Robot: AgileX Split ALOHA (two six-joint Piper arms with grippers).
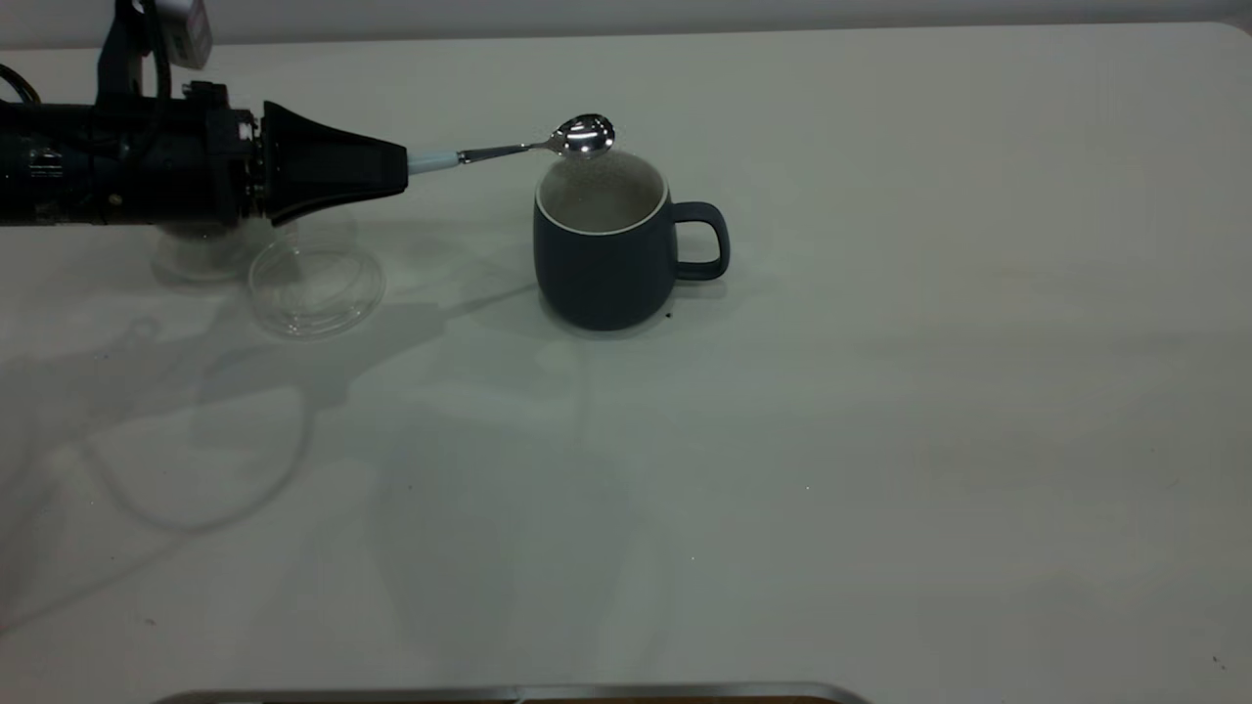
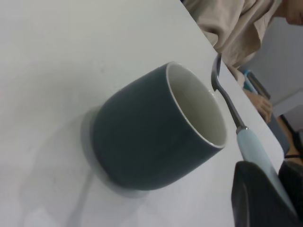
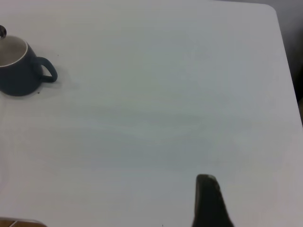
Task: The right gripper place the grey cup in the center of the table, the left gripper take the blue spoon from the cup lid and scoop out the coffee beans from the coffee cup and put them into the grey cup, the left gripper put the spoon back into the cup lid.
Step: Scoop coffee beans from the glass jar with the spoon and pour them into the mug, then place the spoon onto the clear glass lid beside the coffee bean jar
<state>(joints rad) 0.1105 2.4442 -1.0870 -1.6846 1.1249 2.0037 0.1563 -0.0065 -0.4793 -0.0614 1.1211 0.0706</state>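
1. The left gripper (image 1: 396,168), a black cone-tipped arm end, is reaching in level from the mug's non-handle side, clamped on the pale light-blue handle of one small metal-bowled blue spoon (image 1: 548,145).
2. The spoon's shiny bowl is hovering just above the far rim of the grey cup (image 1: 611,249), one rounded dark blue-grey ceramic mug with a pale rim; the bowl is looking empty in the exterior view.
3. The mug is standing upright on the white table (image 1: 880,411), its loop handle pointing away from the left gripper.
4. Only the exterior view is showing the cup lid (image 1: 315,286), one shallow clear glass disc, lying flat well beside the mug under the gripper, and the coffee cup (image 1: 201,249), one clear glass tumbler, just beyond the lid and partly hidden by the arm. Beans cannot be made out.
5. Only the left wrist view is showing a person's beige sleeve (image 2: 236,28) past the table edge.
6. The right gripper (image 3: 208,198) is appearing only in the right wrist view, as one dark finger, well apart from the mug; its fingers' state cannot be told.
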